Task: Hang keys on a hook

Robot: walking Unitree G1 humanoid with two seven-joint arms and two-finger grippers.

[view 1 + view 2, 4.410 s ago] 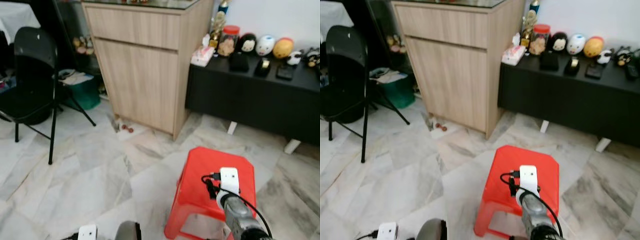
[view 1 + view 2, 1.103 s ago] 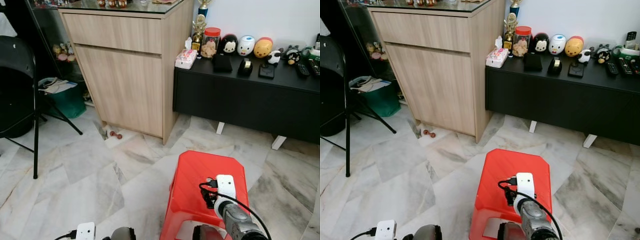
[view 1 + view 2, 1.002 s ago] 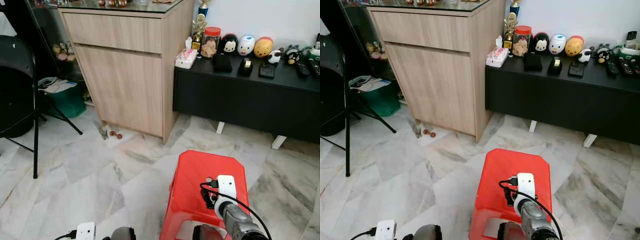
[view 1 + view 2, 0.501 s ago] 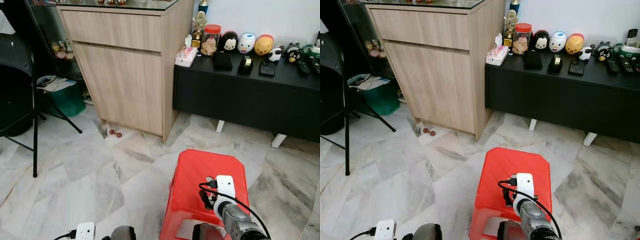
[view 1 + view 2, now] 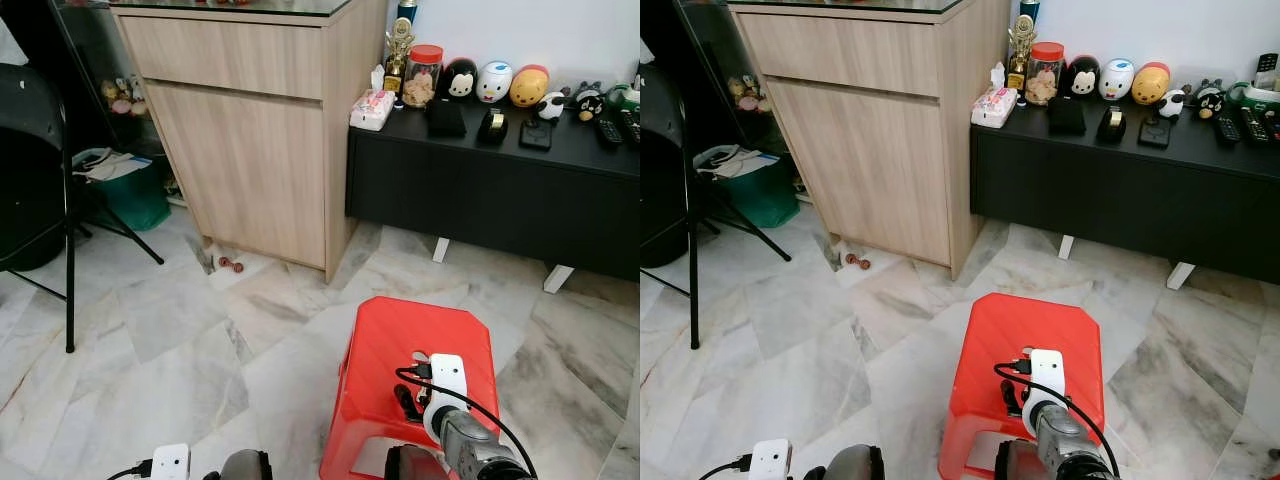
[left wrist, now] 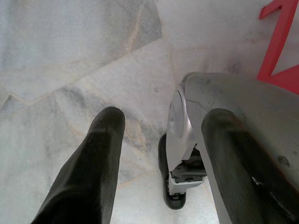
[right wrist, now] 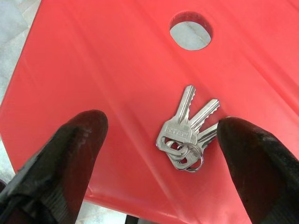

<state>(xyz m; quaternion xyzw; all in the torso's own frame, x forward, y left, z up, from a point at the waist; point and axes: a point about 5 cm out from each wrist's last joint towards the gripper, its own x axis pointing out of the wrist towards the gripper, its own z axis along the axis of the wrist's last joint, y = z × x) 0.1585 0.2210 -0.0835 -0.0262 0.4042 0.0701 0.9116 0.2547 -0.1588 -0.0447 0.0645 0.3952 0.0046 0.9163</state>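
The right gripper (image 7: 161,135) hovers over the red plastic stool (image 7: 103,60), black fingers spread wide around the bunch of silver keys (image 7: 187,130) lying flat there. The left gripper (image 6: 159,135) hangs released above the marble floor (image 6: 70,46).

**Materials and Surface Finish**

The bunch of silver metal keys (image 7: 186,135) has a bright, polished finish with stamped lettering on one head, joined by a thin steel ring. It lies on the red moulded plastic stool (image 7: 117,70), whose seat is smooth and semi-glossy with soft streaked reflections.

The black rubbery fingers (image 7: 65,158) in the lower corners of the right wrist view look matt and finely textured.

The grey-veined white marble floor (image 5: 170,340) is polished and faintly reflective. At upper left of the left eye view, the light wood-grain cabinet (image 5: 250,150) has a matt laminate face. At upper right, the low black sideboard (image 5: 500,190) appears smooth and satin.
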